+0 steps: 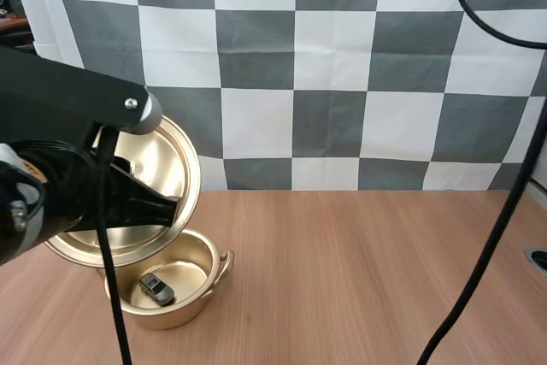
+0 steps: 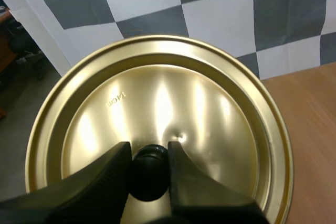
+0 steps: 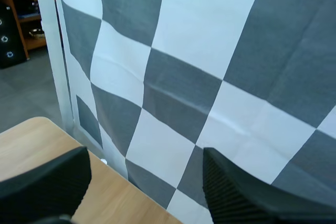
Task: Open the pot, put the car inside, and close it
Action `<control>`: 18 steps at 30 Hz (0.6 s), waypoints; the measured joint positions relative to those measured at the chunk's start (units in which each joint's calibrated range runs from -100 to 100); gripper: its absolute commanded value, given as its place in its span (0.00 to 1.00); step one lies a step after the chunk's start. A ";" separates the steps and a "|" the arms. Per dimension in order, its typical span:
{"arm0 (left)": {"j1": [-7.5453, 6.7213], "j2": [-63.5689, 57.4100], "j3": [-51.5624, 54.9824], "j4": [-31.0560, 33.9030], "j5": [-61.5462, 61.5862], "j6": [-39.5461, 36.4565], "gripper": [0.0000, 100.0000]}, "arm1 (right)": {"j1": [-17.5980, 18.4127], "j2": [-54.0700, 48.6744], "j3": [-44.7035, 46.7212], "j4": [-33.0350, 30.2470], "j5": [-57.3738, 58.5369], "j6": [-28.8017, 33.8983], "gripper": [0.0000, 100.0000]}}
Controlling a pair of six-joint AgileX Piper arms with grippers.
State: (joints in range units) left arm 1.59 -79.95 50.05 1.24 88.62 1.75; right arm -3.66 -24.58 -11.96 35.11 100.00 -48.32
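gold lid [image 1: 167, 168], its knob [image 2: 148, 174] gripped in the left pincer [image 2: 148, 150], tilts above the pot [image 1: 171, 314] holding the car [image 1: 156, 289]; closing calls for a level lowering, right pincer [image 3: 146, 161] spread wide.

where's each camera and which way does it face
High view: behind and above the bases, looking forward and down at table, pot and car; left arm shows.
Left wrist view: behind the left claw, facing the lid whose knob it pinches.
Right wrist view: behind the open right claw, facing the checkered backdrop.
Shared: high and left wrist views show the lid.
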 measured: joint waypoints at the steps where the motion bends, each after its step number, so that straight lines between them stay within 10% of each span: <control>1: 0.00 0.82 0.63 0.00 -0.97 0.00 0.00 | 0.00 -1.33 0.00 -0.25 0.00 0.26 1.00; 18: 0.00 16.15 6.05 0.00 -2.15 0.00 0.00 | 0.00 -9.83 0.00 -4.93 0.00 5.39 1.00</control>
State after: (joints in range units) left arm 1.59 -63.80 56.09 1.24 86.47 1.75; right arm -3.66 -34.41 -11.96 30.18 100.00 -42.93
